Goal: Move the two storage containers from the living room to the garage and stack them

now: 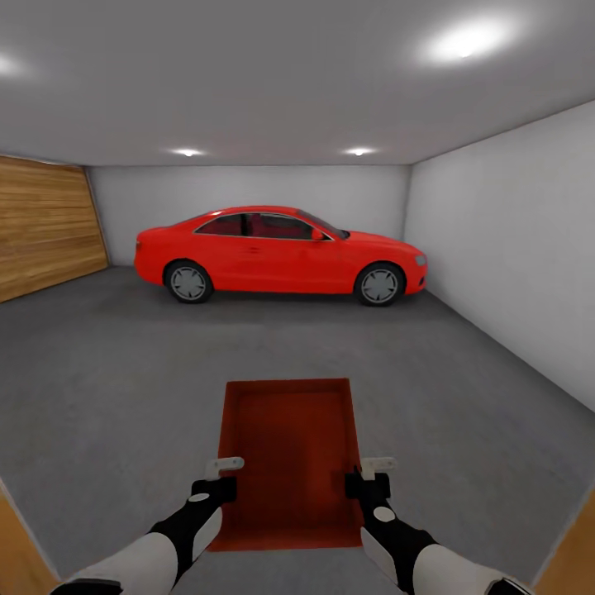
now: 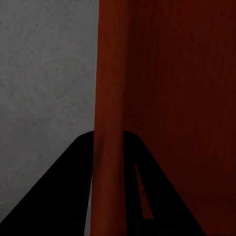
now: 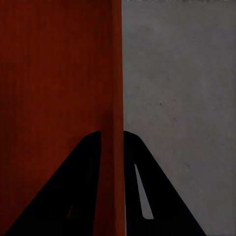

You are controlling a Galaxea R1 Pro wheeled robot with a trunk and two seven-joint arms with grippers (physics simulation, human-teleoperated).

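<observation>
I hold one storage container, an orange-red open-top bin with finely ribbed walls and nothing inside it, in front of me above the floor. My left end effector is closed over its left wall, and my right end effector is closed over its right wall; each wrist view shows a wall pinched between dark fingers. The floor is mottled grey concrete. This is the garage: white walls, a wood-panelled door on the left, a red car at the far wall.
</observation>
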